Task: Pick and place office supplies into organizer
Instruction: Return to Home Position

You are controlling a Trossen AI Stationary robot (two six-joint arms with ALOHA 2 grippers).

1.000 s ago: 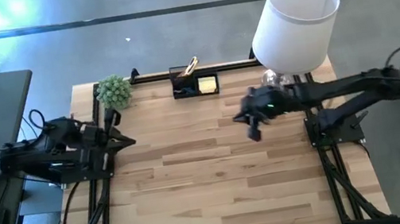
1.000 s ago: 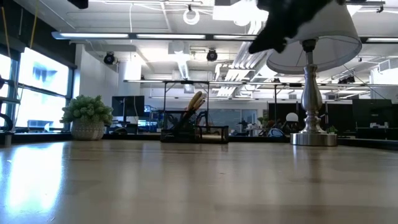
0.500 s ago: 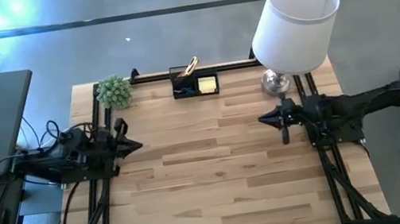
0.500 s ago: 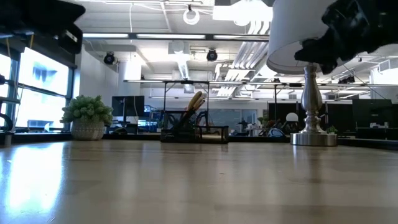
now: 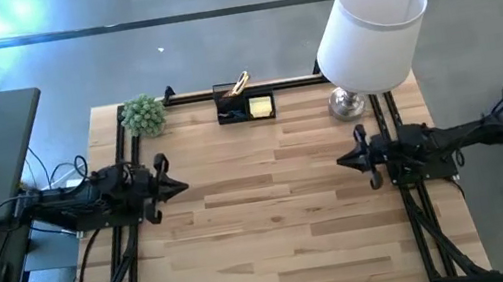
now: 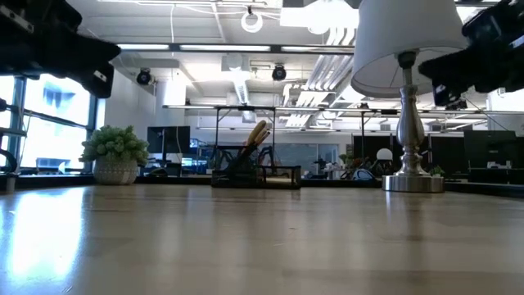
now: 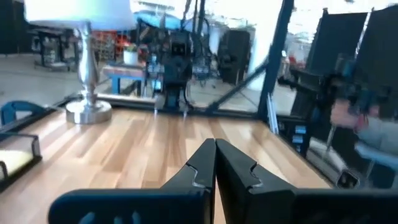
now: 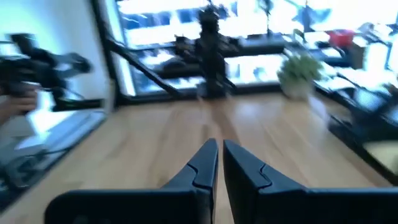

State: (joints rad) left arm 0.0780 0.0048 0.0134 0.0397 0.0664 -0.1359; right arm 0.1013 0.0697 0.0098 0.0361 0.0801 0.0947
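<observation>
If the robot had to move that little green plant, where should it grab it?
Probably by its pale pot, not the foliage: the pot's round sides show below the bushy top. The left hand, nearest it, could come in level from the table's open side.

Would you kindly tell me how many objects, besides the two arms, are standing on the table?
3, all along the far edge: the plant at the left, the organizer in the middle, the lamp at the right. Tiny items could be hidden from view.
</observation>
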